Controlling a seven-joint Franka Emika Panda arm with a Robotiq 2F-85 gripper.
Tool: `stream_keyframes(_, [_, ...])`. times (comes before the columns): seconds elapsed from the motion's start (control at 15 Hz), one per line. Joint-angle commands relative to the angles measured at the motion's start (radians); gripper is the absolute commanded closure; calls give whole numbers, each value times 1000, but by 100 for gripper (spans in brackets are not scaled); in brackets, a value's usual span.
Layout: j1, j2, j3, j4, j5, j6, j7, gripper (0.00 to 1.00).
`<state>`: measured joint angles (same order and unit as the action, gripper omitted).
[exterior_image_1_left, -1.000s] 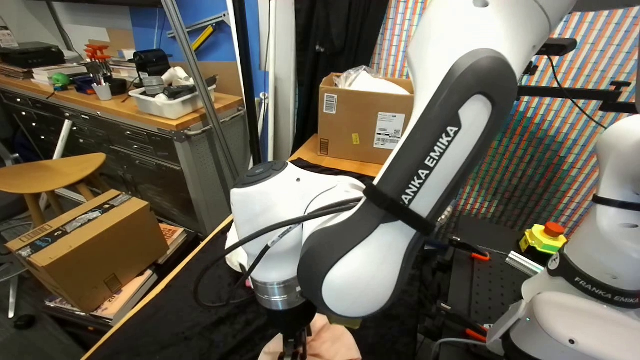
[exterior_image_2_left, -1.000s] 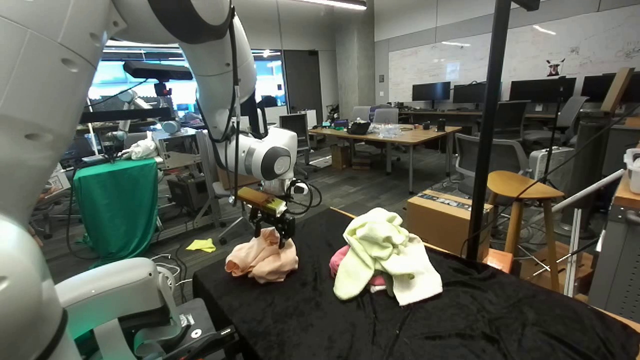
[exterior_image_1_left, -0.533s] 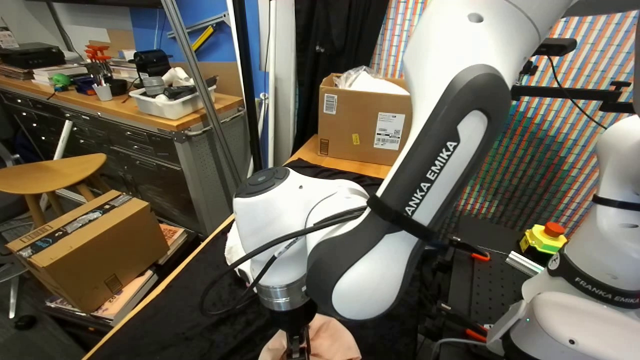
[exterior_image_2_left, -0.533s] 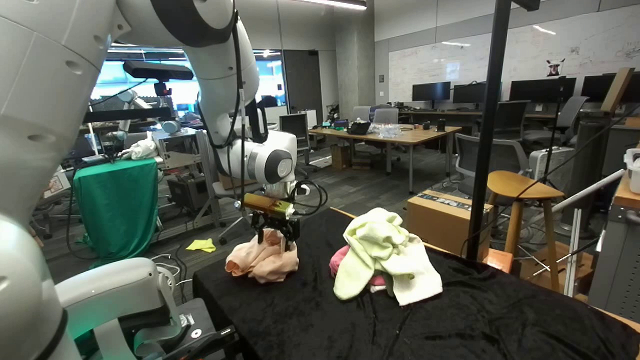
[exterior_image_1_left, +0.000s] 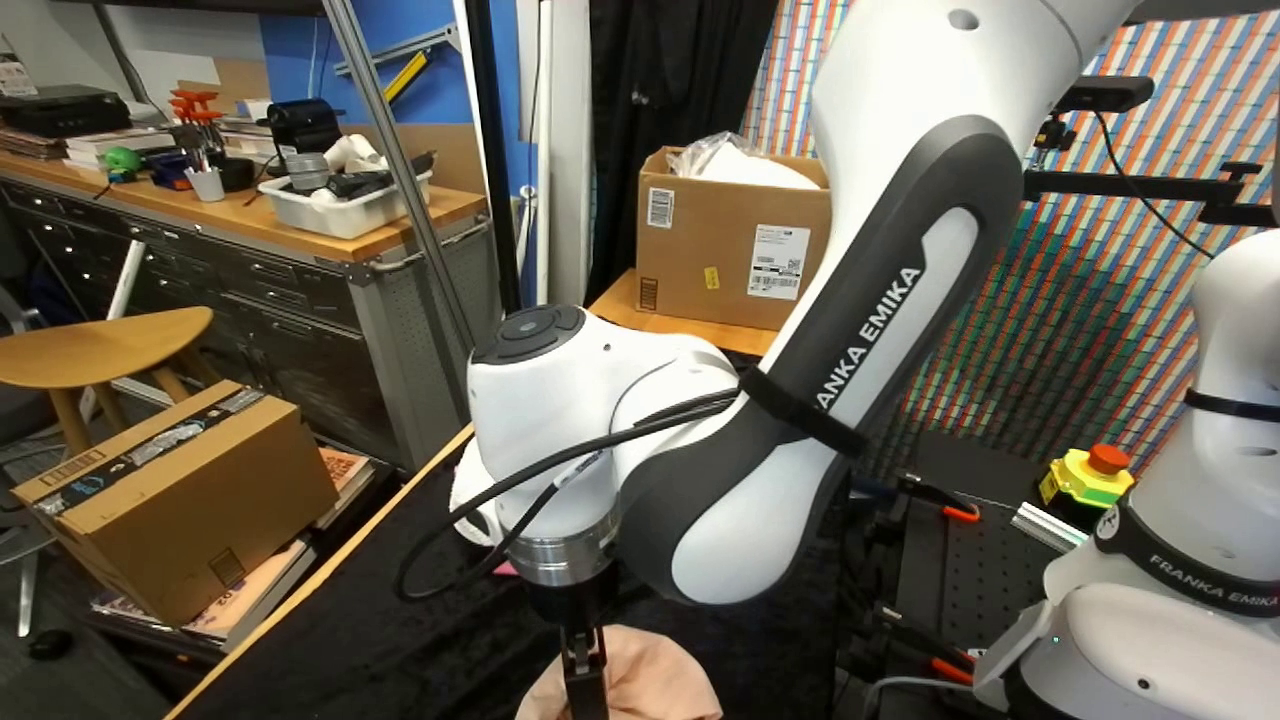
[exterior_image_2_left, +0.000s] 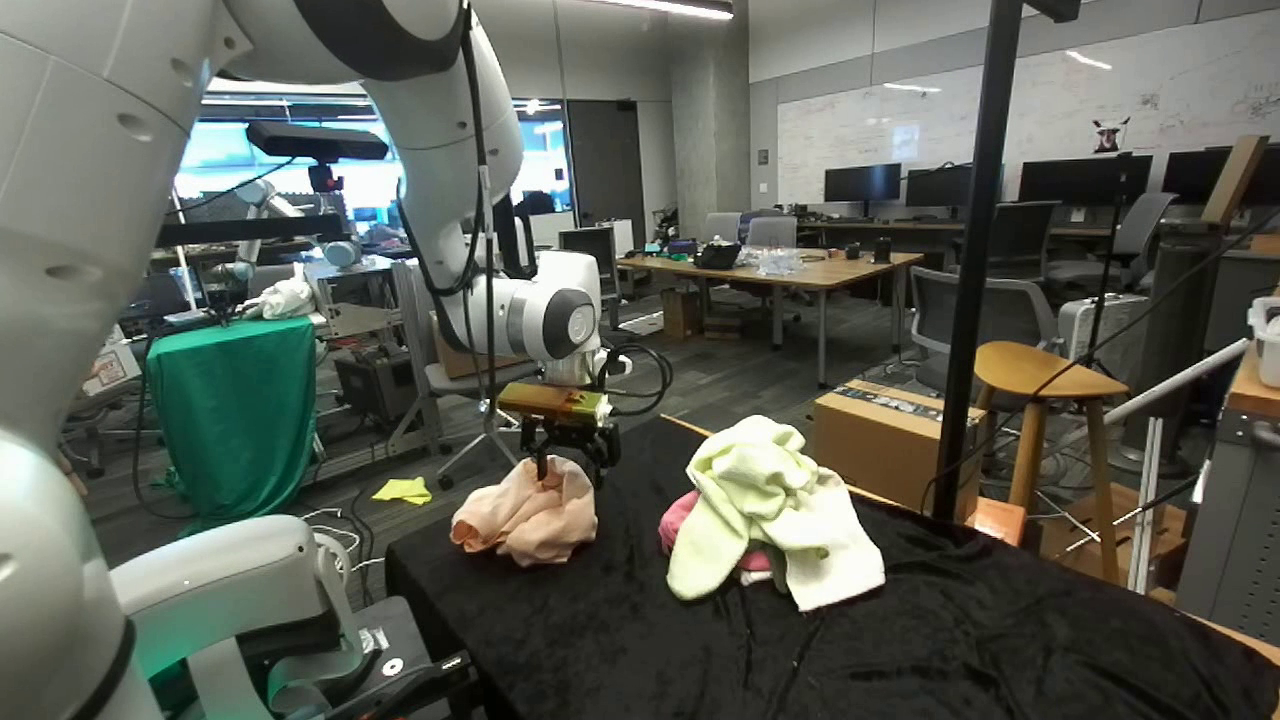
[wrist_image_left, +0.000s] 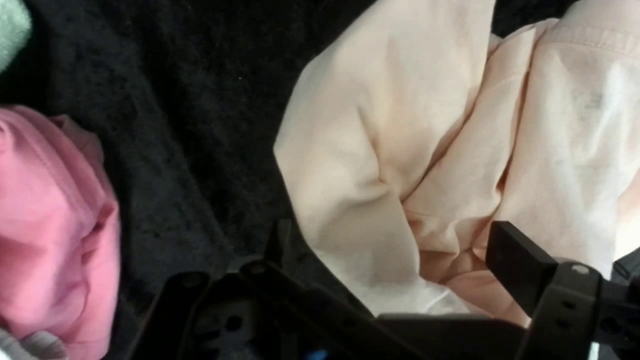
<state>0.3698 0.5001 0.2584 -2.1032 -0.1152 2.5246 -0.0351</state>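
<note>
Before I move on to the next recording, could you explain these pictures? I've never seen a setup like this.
The machine is one jointed, white and dark grey robot arm ending in a black, two-fingered hand. Two of the viewpoints stand outside the robot, in different places; the third sits on its wrist, looking past the hand. On the black, velvety cover lies a crumpled, peach-coloured fabric. Apart from it is a heap: a pale green, fluffy cloth over a bright pink fabric. The hand is open at the peach-coloured fabric and holds nothing. In the wrist view one black finger shows in front of that fabric; whether it touches it, I cannot tell.
</note>
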Motion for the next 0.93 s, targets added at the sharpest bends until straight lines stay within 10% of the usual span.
stream_keyframes(0.0, [-10, -38, -8, -32, -29, 34, -25, 0])
stream_keyframes(0.87, [-33, 24, -36, -29, -38, 101, -45, 0])
